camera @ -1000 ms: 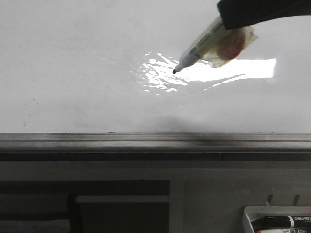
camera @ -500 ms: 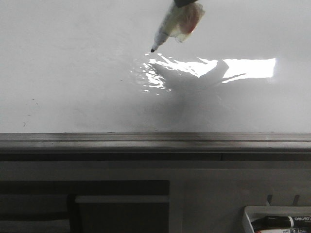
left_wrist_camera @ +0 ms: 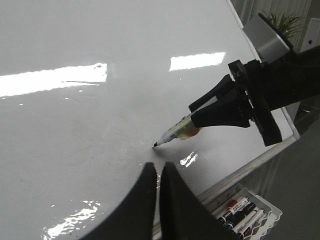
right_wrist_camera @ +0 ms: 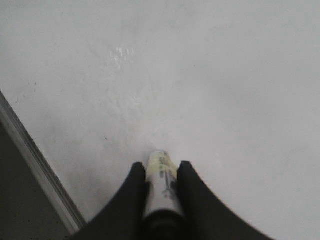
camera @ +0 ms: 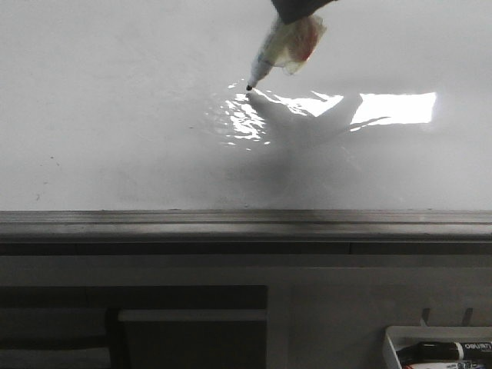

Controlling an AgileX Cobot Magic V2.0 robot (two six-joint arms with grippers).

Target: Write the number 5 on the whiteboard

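Note:
The whiteboard (camera: 115, 115) is a large glossy white board with a glare patch and a grey rail along its near edge. No black lines of a 5 show on it. My right gripper (right_wrist_camera: 161, 167) is shut on a white marker pen (camera: 265, 61) with a black tip. The tip touches or almost touches the board near the glare in the front view, and shows in the left wrist view (left_wrist_camera: 172, 135). My left gripper (left_wrist_camera: 159, 167) is shut and empty, held well away from the pen tip. The left gripper does not show in the front view.
A grey metal rail (camera: 246, 223) runs along the board's near edge. A small white tray (camera: 438, 350) with several markers sits below the rail at the right; it also shows in the left wrist view (left_wrist_camera: 245, 212). A plant (left_wrist_camera: 285, 20) stands beyond the board.
The right gripper carried the pen from over the glare to the left and farther up the board, then lowered the tip slightly toward the surface.

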